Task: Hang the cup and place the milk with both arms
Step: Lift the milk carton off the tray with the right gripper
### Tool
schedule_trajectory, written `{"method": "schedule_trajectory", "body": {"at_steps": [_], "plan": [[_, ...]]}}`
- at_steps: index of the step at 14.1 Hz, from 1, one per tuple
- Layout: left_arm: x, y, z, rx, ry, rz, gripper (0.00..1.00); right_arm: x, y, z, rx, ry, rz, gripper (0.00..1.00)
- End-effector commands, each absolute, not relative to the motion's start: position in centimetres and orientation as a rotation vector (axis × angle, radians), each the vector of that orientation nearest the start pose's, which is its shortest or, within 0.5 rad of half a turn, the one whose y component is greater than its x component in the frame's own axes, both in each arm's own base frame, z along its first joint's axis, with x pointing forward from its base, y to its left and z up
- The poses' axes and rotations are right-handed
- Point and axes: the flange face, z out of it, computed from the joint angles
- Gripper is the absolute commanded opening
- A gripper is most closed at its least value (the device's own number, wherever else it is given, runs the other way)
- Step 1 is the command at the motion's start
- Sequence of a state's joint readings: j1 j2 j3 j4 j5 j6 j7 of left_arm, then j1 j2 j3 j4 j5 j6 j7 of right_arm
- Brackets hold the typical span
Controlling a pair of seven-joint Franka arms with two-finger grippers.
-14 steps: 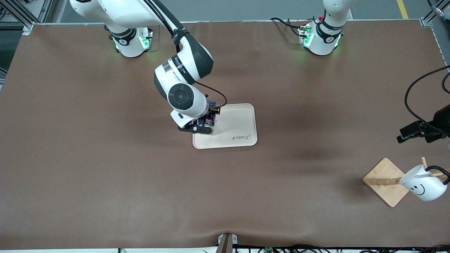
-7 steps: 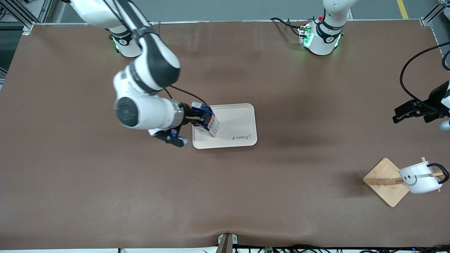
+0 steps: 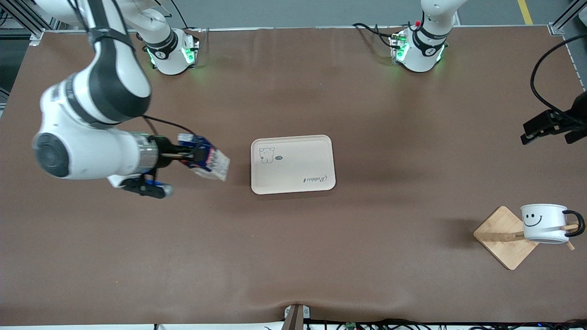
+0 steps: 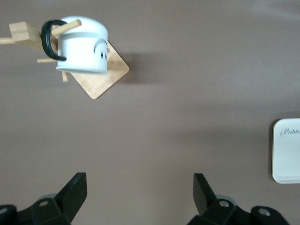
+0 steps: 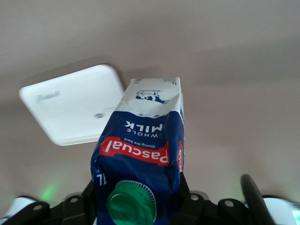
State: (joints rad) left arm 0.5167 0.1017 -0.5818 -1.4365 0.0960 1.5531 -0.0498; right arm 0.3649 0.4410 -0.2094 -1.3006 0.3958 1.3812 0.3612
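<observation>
The white smiley cup (image 3: 543, 223) hangs by its black handle on a peg of the wooden rack (image 3: 502, 238); it also shows in the left wrist view (image 4: 82, 44). My left gripper (image 3: 550, 126) is open and empty (image 4: 139, 187), up over the table edge at the left arm's end, apart from the cup. My right gripper (image 3: 192, 153) is shut on the milk (image 3: 206, 158), held tilted in the air over bare table beside the tray (image 3: 316, 156), toward the right arm's end. In the right wrist view the carton (image 5: 140, 140) sits between the jaws (image 5: 136, 197), green cap toward the camera.
The cream tray holds nothing; it also shows in the left wrist view (image 4: 287, 150) and in the right wrist view (image 5: 70, 110). The rack's square wooden base (image 4: 105, 77) stands near the table corner at the left arm's end. Black cables loop by the left gripper.
My right arm has swung the milk off the tray toward the right arm's end of the table. The cup has swung level on its peg. My left gripper has shifted slightly.
</observation>
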Motion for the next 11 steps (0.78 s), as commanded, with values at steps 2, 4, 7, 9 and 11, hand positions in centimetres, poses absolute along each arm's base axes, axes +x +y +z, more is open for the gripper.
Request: {"method": "schedule_trajectory", "body": {"at_steps": [2,4,7,9,11], "plan": [[55.1,-2.3,65.1,-3.061,0.001,0.01,1.0,62.1,9.4,45.5,-2.958,0.41,0.718,0.0],[53.8,-3.0,65.2,-3.052,0.011,0.018,1.0,61.8,6.7,45.0,-3.146,0.332,0.72,0.0],[53.1,-3.3,65.7,-3.052,0.024,0.015,1.0,62.2,2.1,42.8,-3.128,0.089,0.688,0.0],[52.8,-3.7,65.9,-3.059,0.034,0.016,1.0,61.5,0.1,41.2,-3.107,0.054,0.681,0.0],[52.7,-3.8,65.9,-3.063,0.034,0.018,1.0,61.0,-2.6,40.7,-3.08,0.048,0.7,0.0]]}}
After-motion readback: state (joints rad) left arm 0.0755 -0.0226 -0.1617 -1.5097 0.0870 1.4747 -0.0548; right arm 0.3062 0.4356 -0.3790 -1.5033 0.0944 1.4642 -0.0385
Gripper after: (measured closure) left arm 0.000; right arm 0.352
